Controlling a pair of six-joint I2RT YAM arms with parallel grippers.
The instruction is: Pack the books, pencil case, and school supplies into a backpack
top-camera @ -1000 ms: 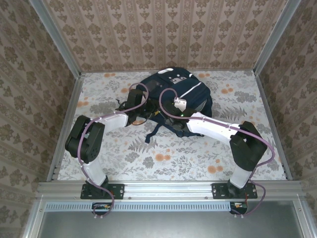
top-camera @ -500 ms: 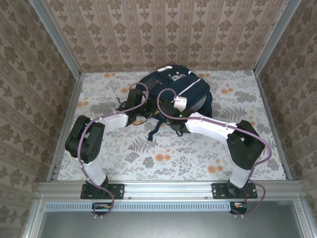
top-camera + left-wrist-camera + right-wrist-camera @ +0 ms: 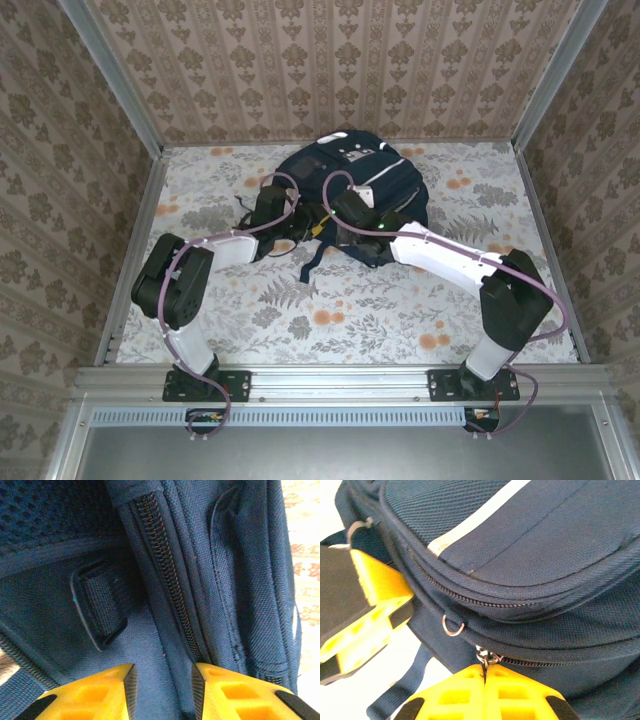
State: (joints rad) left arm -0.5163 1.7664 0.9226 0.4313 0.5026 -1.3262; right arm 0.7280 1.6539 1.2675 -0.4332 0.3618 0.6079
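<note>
Since a second ago the left gripper point(image 3: 162, 680) has barely shifted at the bag's 7 o'clock corner. The right arm has pushed its elbow out toward 3 o'clock and brought the right gripper point(image 3: 484, 677) down onto the bag's near edge, where its fingers have closed.

From the left: the left gripper's yellow fingers stand apart with navy fabric and a run of black zipper teeth point(image 3: 165, 575) showing beyond the gap. I can't tell whether they pinch any cloth.

The large navy-blue fabric backpack with the white diagonal stripe point(image 3: 350, 175) lies at 12 o'clock on the floral-patterned table point(image 3: 400, 310), touching both grippers along its near side.

At the bag's 6 o'clock, the right fingers are pressed together on the small metal zipper pull point(image 3: 485, 657), with a loose silver ring point(image 3: 452, 626) just beside it at 10 o'clock.

This looks like the zipping stage, though I can't tell whether it is to open or to close the bag. Next, the right gripper should draw the pull along the zipper track while the left one steadies the bag so it doesn't slide.
</note>
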